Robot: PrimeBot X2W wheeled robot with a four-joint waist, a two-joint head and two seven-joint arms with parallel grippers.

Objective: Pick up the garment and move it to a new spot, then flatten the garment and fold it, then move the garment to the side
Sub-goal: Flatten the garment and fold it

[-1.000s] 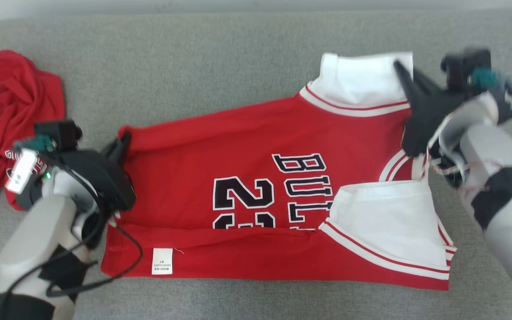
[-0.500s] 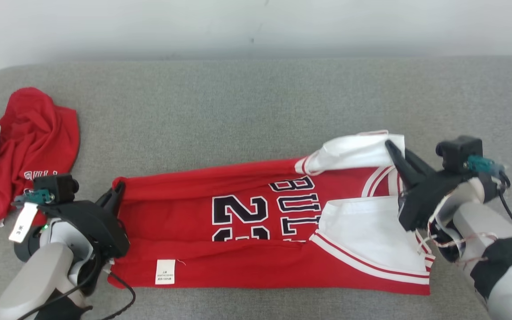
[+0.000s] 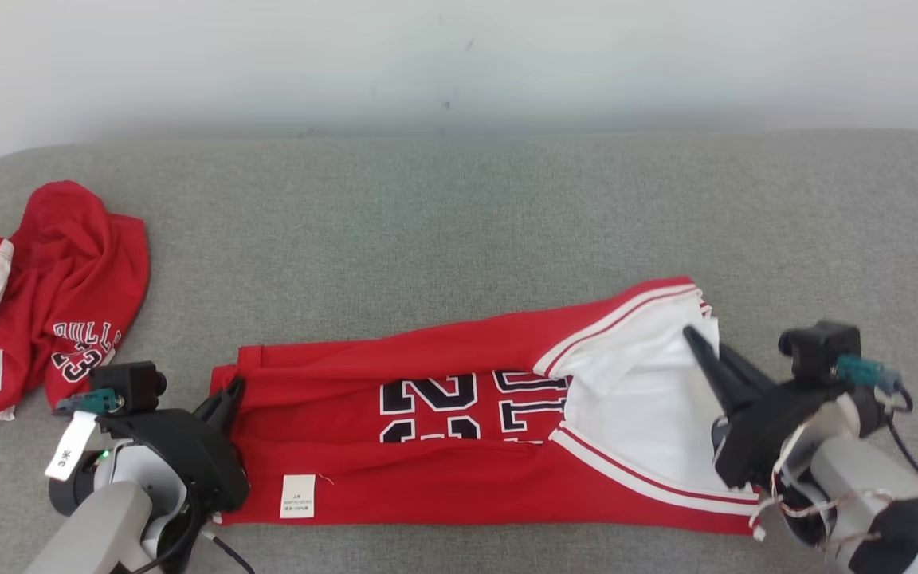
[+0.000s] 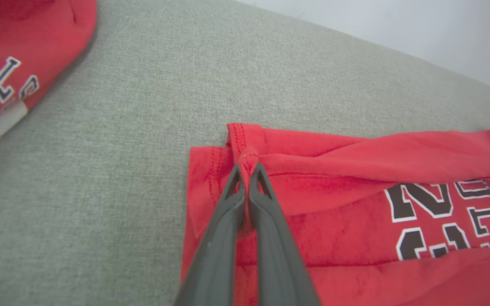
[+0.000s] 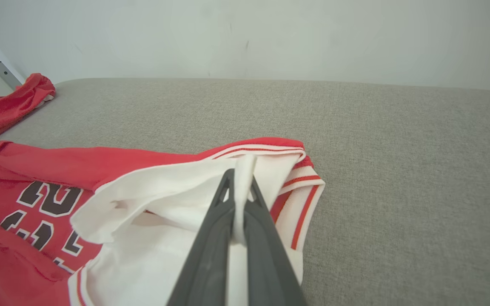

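The left gripper [image 3: 228, 393], low at the robot's left, is pinched on the red hem corner of the jersey [image 3: 443, 478]. In the left wrist view its fingers [image 4: 270, 238] press together on a bunched fold of that cloth. The right gripper [image 3: 694, 339], low at the right, is pinched on a white flap at the jersey's other end, and the right wrist view shows white fabric caught between the fingers [image 5: 206, 255].

The jersey lies stretched between the two grippers along the near part of the grey cushion [image 3: 443, 231]. Its near edge is folded over the front and its far edge is turned in too, so the black numerals and letters are half covered. A white label [image 3: 298, 494] sits on the near fold, close to the left gripper. White lining shows at the right end.

Farther off at the left, well apart, a second red jersey [image 3: 68, 279] lies crumpled at the cushion's edge. A pale wall [image 3: 459, 64] stands behind.
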